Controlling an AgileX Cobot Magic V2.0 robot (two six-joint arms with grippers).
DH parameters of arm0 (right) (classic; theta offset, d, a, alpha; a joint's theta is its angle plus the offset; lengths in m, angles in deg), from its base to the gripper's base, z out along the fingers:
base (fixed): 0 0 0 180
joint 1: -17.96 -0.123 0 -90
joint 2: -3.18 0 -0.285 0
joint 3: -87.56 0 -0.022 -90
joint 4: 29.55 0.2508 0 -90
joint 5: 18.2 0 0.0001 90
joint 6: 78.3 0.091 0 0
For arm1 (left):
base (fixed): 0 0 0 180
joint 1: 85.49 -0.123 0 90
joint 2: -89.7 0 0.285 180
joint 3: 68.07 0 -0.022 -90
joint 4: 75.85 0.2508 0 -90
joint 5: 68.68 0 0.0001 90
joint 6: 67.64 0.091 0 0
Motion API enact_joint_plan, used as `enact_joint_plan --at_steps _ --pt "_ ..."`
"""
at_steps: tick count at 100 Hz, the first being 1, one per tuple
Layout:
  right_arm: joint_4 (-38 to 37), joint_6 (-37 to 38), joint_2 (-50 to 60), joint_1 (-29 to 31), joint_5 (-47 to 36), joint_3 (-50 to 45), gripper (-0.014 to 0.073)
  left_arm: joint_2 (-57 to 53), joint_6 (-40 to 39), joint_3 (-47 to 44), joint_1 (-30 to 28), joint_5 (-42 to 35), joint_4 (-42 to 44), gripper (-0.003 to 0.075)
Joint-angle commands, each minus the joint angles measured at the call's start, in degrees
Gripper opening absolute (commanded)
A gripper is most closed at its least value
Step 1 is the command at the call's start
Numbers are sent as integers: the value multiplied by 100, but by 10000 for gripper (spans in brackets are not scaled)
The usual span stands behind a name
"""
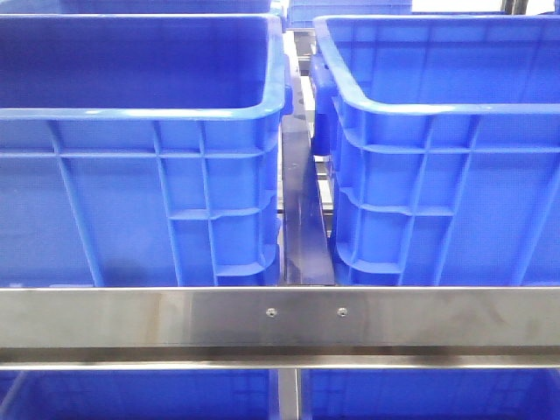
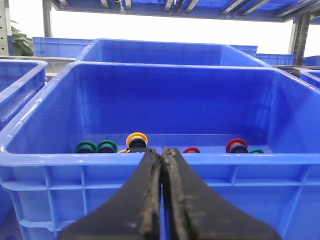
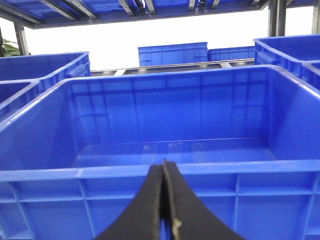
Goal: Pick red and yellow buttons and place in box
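In the left wrist view a blue crate (image 2: pixel 150 159) holds the buttons along its far floor: a yellow button (image 2: pixel 136 139), a red button (image 2: pixel 236 145) and a lower red one (image 2: pixel 191 149). My left gripper (image 2: pixel 161 150) is shut and empty, just outside that crate's near rim. In the right wrist view the box (image 3: pixel 165 172), a like blue crate, shows a bare floor. My right gripper (image 3: pixel 163 164) is shut and empty at its near rim. The front view shows both crates side by side, left (image 1: pixel 140 114) and right (image 1: pixel 437 109), with no gripper in sight.
Green buttons (image 2: pixel 96 147) lie left of the yellow one, and another green one (image 2: pixel 256 151) lies right of the red. A steel rail (image 1: pixel 280 319) runs across in front of the crates. More blue crates (image 3: pixel 172 54) and a shelf stand behind and overhead.
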Motion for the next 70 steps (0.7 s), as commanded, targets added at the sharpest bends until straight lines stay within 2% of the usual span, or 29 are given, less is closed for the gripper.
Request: enact_joint_plan --at_steps 1,45,70 --pt "-21 4 115 28 -489 110 -68 -193 -12 -272 -29 -438 -53 -19" --pt "-21 4 115 28 -489 110 -68 -193 -109 -37 -29 -394 -268 -19" --pt "-21 4 115 28 -489 110 -68 152 -109 1299 -29 1055 -290 -19"
